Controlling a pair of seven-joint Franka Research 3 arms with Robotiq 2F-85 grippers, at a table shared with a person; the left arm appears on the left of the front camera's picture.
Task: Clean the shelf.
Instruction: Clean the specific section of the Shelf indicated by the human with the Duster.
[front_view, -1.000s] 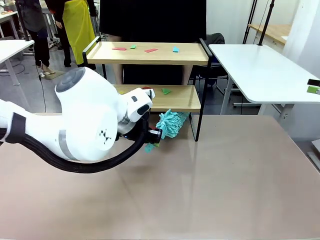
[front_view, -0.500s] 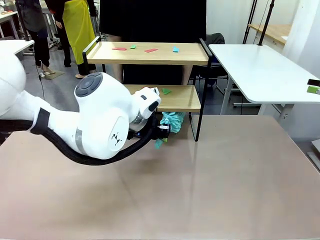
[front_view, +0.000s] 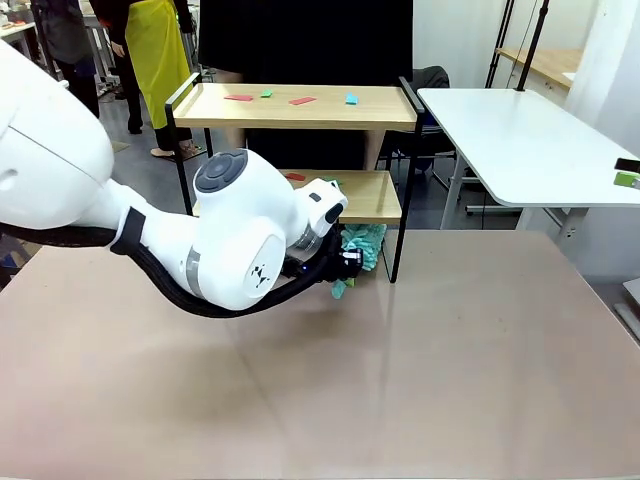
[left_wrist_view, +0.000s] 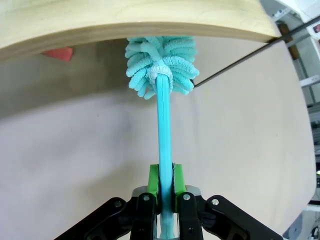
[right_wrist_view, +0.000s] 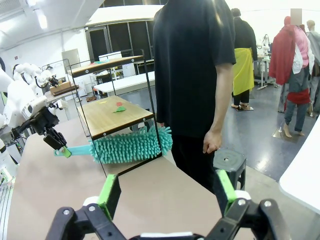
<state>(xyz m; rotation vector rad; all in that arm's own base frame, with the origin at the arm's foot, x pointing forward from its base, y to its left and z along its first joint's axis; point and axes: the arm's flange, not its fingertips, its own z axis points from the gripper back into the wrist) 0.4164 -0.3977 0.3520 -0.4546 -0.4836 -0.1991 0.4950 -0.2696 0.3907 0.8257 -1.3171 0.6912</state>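
My left tool (left_wrist_view: 166, 176) is clamping tightly on the thin handle of a fluffy teal microfibre duster (left_wrist_view: 160, 65), pointing straight ahead. Its head is lying just beneath the lower board of the light wooden, black-framed two-tier shelf (left_wrist_view: 125, 20), not on top.

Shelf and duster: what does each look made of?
Shelf: light boards with visible grain and a matte look, probably wood or wood laminate, in a thin black frame, likely painted metal. Duster: teal head of fuzzy noodle-like strands, probably microfibre chenille; its smooth handle looks like plastic.
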